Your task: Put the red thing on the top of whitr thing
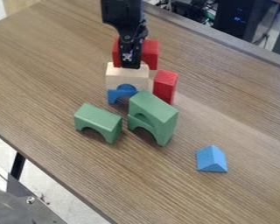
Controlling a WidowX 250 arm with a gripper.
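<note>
Gripper position: upper middle of the frame. The gripper [130, 65] hangs from the top edge, its lower end overlapping the back part of the white block [120, 80]. Grip state: cannot tell from this angle whether it is open, closed or gripping the red piece.

Task object, probable: the red block [150, 53] directly behind the gripper as the camera looks. Red shows to the left and right of the black hardware, so its long axis runs across the frame, roughly parallel to the broad front of the white block. The gripper crosses near the middle of that length. Hedge: the gripper hides the centre and the lower edge of the red, so I cannot tell whether it is held, resting on the white or standing just behind it.

Second candidate: the upright red block [165, 86], right of the white one, long axis near vertical, lower right of the gripper.

Judgement: the move turns on the first red's offset from the white top. If it is behind, it needs a lift and a short shift toward the camera, keeping the two long axes aligned. Risk: the white sits above a blue arch [115, 95], and a sideways nudge could upset the stack.
</note>
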